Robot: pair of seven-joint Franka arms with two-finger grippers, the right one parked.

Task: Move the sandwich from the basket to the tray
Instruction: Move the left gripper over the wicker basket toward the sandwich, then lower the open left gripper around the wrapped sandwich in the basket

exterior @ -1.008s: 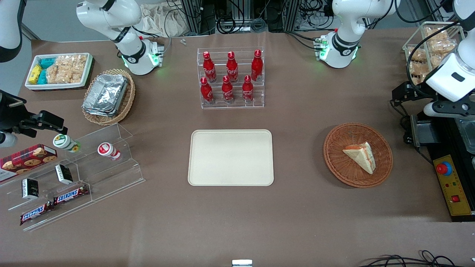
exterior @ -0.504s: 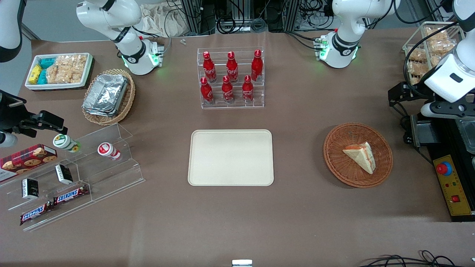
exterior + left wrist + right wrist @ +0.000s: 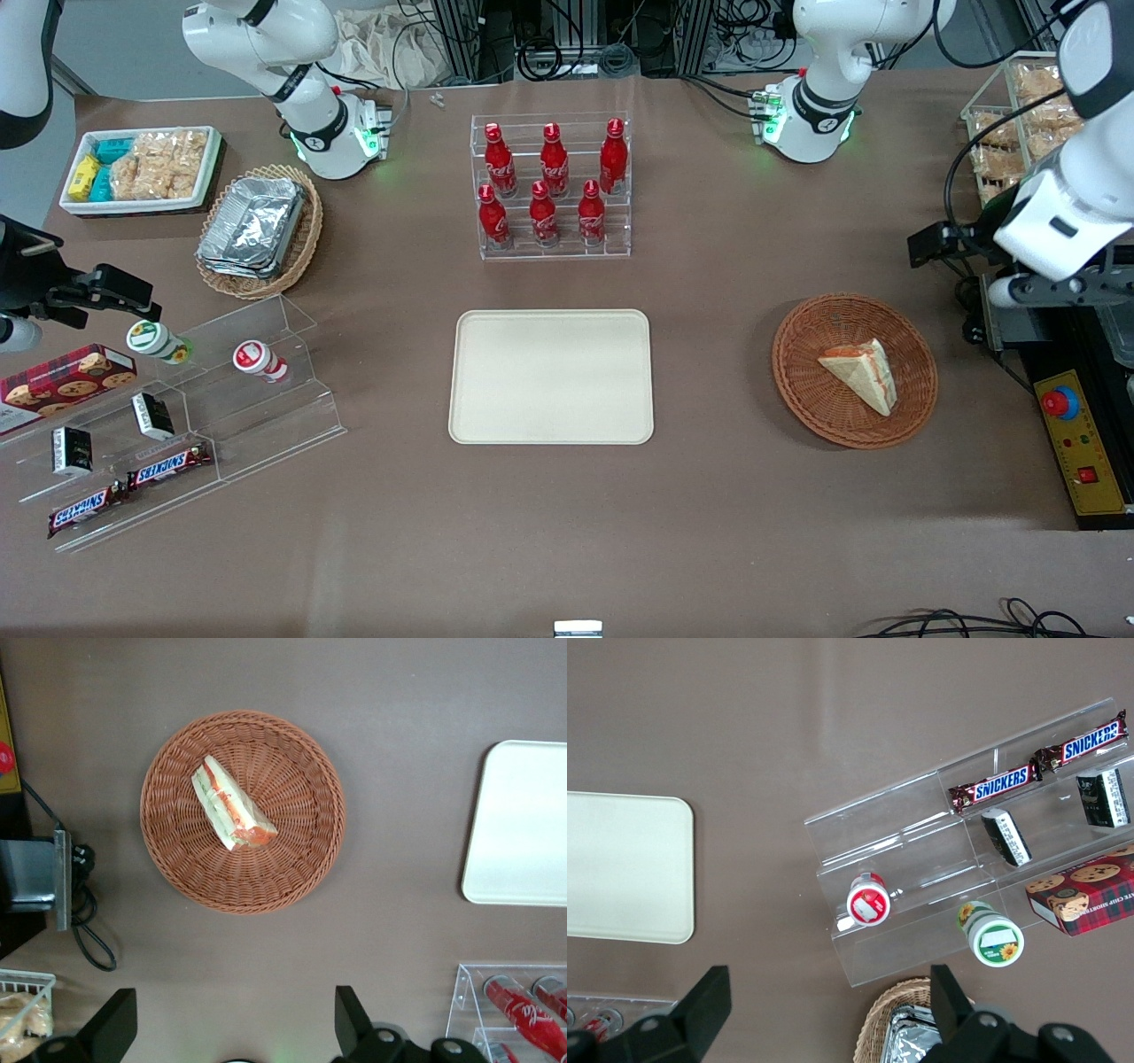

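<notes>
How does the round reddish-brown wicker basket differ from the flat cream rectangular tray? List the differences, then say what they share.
Shape: the round reddish-brown wicker basket is circular; the flat cream rectangular tray has rounded corners.
Surface: the basket is woven; the tray is smooth.
Contents: the basket holds the triangular sandwich wedge; nothing lies on the tray.
Both are shallow and rest on the brown table. The left arm's gripper is above the table near the basket, jaws open.

White, rounded left arm (image 3: 1067, 208) with glossy shells, black joint bands and black cables looped alongside. Its round base (image 3: 811, 124) glows green at the rim. The gripper (image 3: 235, 1032) has black wedge-shaped fingers (image 3: 111, 1028), spread apart.
</notes>
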